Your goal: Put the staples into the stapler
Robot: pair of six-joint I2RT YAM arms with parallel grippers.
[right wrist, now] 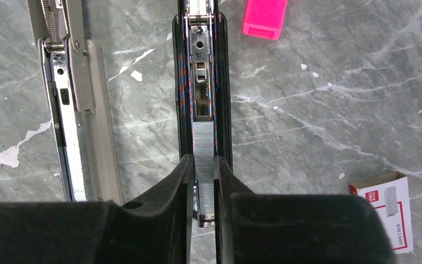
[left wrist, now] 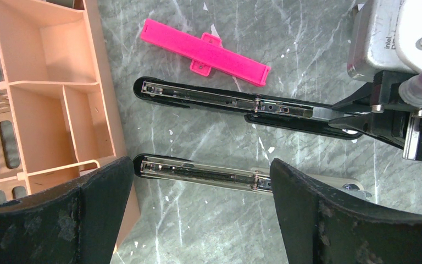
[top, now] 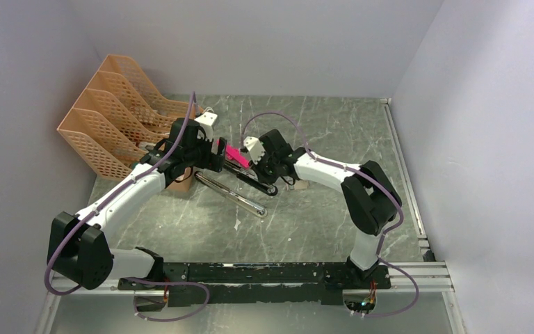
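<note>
Two staplers lie swung open on the table, a black one with a silver rail [left wrist: 209,99] next to a silvery one. My right gripper [right wrist: 203,190] is shut on a strip of staples [right wrist: 203,148]. The strip lies in line with the rail at its near end; I cannot tell whether it sits in the channel. My left gripper [left wrist: 200,220] is open above the silvery stapler, which runs between its fingers [left wrist: 104,203] untouched. In the top view the two grippers, left [top: 212,156] and right [top: 257,167], are close together over the staplers [top: 240,198].
A bright pink plastic piece [left wrist: 206,52] lies just beyond the staplers. A white box with red print [right wrist: 387,209] sits on the table to the right of my right gripper. An orange desk organiser [left wrist: 49,99] and orange file racks [top: 111,111] stand at the left.
</note>
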